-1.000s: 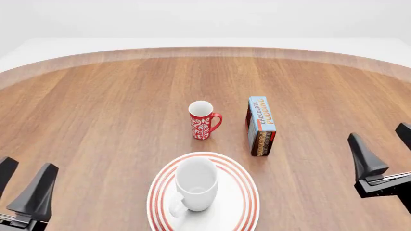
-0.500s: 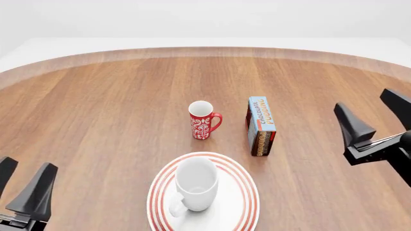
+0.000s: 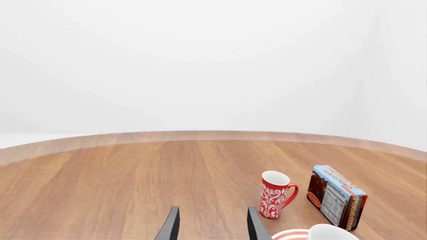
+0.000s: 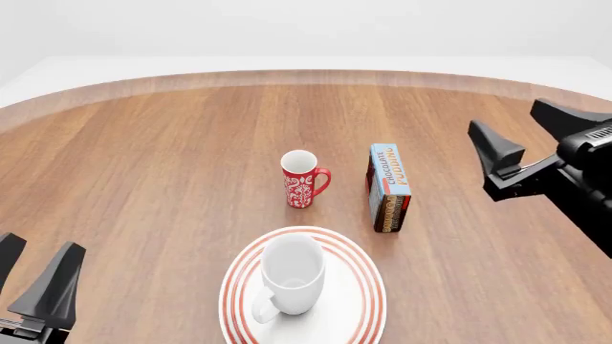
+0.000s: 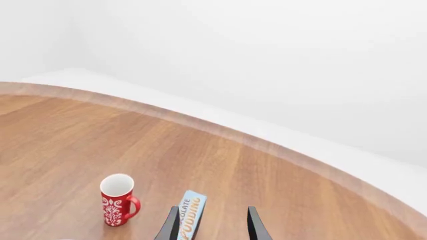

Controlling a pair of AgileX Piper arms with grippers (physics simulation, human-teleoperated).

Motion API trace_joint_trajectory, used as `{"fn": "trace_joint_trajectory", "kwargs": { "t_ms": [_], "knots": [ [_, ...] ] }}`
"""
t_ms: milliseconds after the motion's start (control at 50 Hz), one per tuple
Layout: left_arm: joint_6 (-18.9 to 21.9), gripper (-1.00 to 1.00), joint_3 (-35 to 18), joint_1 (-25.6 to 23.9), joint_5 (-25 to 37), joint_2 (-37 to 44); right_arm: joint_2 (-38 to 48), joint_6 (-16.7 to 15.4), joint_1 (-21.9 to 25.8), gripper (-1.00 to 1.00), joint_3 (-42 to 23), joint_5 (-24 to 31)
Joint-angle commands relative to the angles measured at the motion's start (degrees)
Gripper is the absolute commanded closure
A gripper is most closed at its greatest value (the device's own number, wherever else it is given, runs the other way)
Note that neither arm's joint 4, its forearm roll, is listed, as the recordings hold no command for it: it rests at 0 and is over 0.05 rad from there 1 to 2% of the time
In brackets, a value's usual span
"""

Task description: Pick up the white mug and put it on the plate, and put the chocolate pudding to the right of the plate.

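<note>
Both sets of jaws stand spread apart with nothing between them. In the front view the left gripper [image 4: 34, 276] sits at the lower left corner of the frame, its two dark fingers parted over bare wood, while the right gripper [image 4: 531, 136] hangs at the right edge — also parted and empty, well apart from every object. The white mug [image 4: 289, 276] stands upright on the plate [image 4: 368, 290] at the bottom centre, its handle toward the lower left. The chocolate pudding [image 4: 389, 186] rests on the wooden table [image 4: 143, 158] just above and right of the plate, beside the red mug [image 4: 303, 179] at mid-frame. In the left wrist view the fingers [image 3: 172, 227] rise from the bottom edge, with the red mug [image 3: 275, 195] and the pudding box [image 3: 335, 196] at lower right and slivers of plate [image 3: 288, 235] and white mug [image 3: 331, 233] at the bottom. In the right wrist view the fingertips [image 5: 253, 225] frame the box's blue top [image 5: 191, 215] — the red mug [image 5: 118, 200] lies lower left.
</note>
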Motion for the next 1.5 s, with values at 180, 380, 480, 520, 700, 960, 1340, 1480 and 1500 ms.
{"fn": "trace_joint_trajectory", "kwargs": {
  "t_ms": [180,380,480,520,700,960,1340,1480,1500],
  "knots": [
    [-0.1,-1.0,0.0,0.0,-0.2,0.0,8.7,3.2,-0.6,-1.0,-7.3,2.3],
    [-0.1,-1.0,0.0,0.0,-0.2,0.0,13.1,5.6,-1.0,-1.0,-8.6,2.2],
    [-0.1,-1.0,0.0,0.0,-0.2,0.0,13.8,6.1,-1.3,-1.0,-9.7,2.5],
    [-0.1,-1.0,0.0,0.0,-0.2,0.0,14.4,6.4,-1.2,-1.0,-10.1,2.6],
    [-0.1,-1.0,0.1,0.1,-0.3,0.0,16.7,7.5,-1.3,-1.0,-11.3,2.9],
    [-0.3,-1.0,0.1,0.2,-0.3,0.0,21.2,10.4,-1.9,-1.0,-14.5,4.2],
    [-0.5,-1.0,0.1,0.2,-0.4,0.0,25.4,12.2,-1.9,-1.0,-17.6,5.3],
    [-0.7,-1.0,0.1,0.2,-0.4,0.0,27.4,12.9,-1.6,-1.0,-18.7,5.5],
    [-0.7,-1.0,0.1,0.2,-0.4,0.0,27.6,13.0,-1.6,-1.0,-18.8,5.5]
  ]
}}
